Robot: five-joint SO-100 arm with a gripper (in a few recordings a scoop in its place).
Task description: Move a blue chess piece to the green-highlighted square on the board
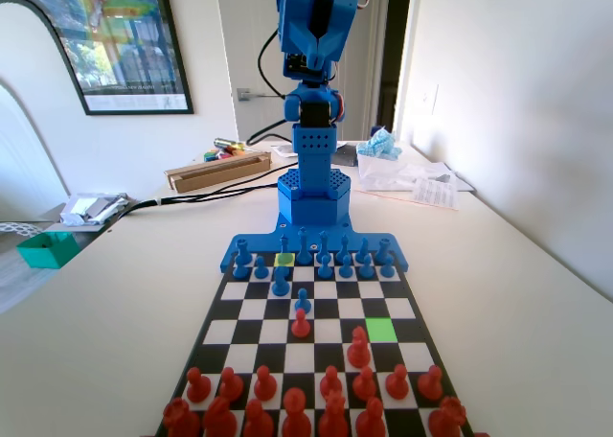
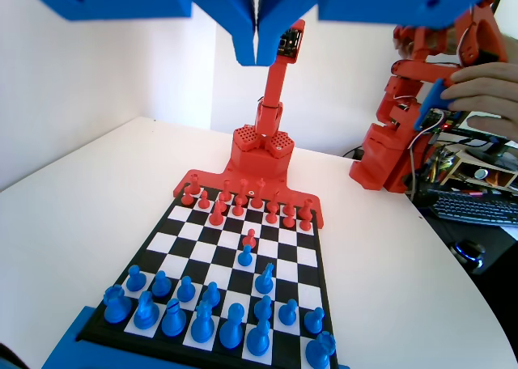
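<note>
The board [image 1: 337,309] lies in front of the blue arm [image 1: 311,178], which is folded up high at the far end. The green-highlighted square [image 1: 380,330] is bare, right of centre, just beyond a red piece [image 1: 359,346]. Most blue chess pieces stand in the two far rows [image 1: 326,260]. One blue chess piece [image 1: 303,303] stands forward at mid-board, facing a red pawn [image 1: 301,324]; another [image 1: 280,283] stands just out of the rows. In the wrist view my gripper [image 2: 257,49] hangs high above the board [image 2: 301,257], jaws pressed together with nothing between them, far above the forward blue piece [image 2: 245,256].
A paler yellow-green square [image 1: 284,260] sits among the far blue rows. Red pieces [image 1: 297,399] fill the near rows in the fixed view. A wooden box [image 1: 218,170], cables and a plastic bag [image 1: 402,169] lie behind the arm; a green box [image 1: 48,249] sits at the left.
</note>
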